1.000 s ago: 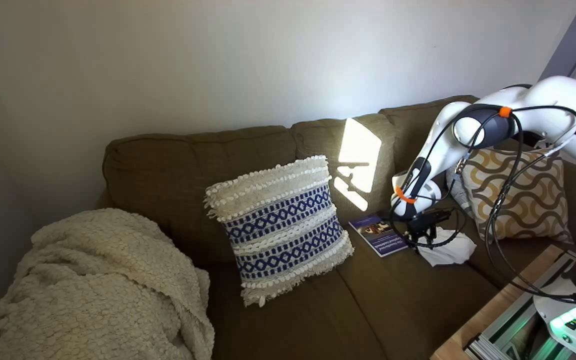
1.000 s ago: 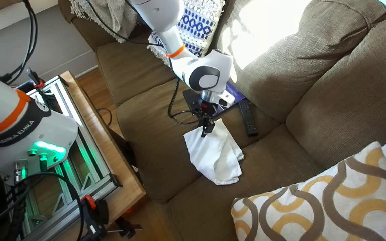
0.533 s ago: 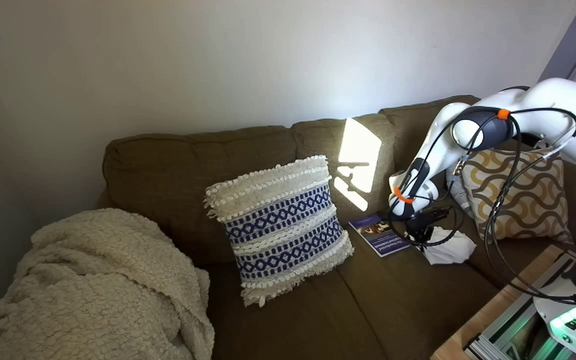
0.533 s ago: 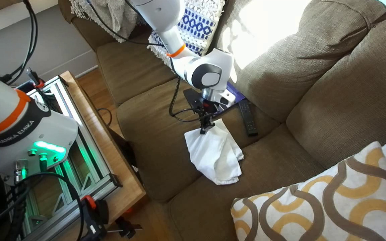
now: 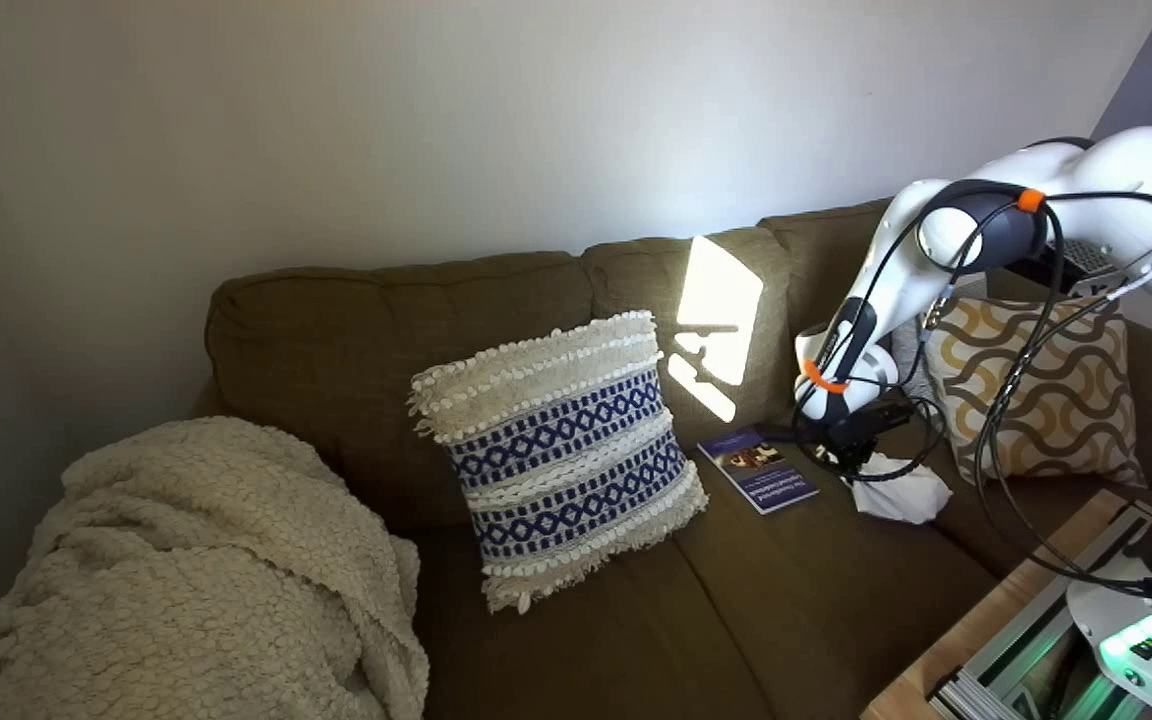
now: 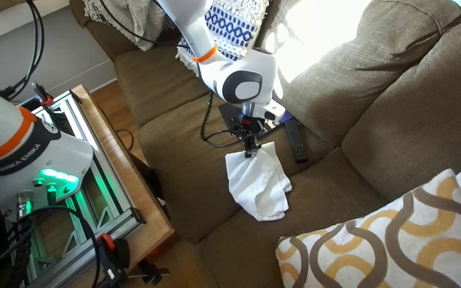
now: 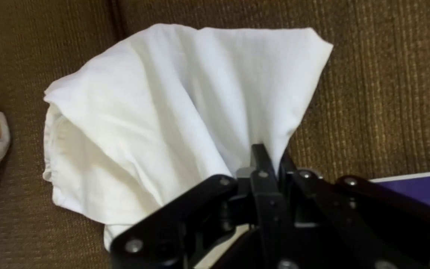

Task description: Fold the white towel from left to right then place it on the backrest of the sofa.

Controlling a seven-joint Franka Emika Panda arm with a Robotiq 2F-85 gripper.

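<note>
Evidently pincer (image 7: 273, 156) is clamped on towel (image 7: 185, 112) near one edge, presumably so that side can be folded over.

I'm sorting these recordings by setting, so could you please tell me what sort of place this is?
Probably a home's living room: there is a wide sofa, with a blanket heaped at one end and a remote lying on the sofa.
</note>
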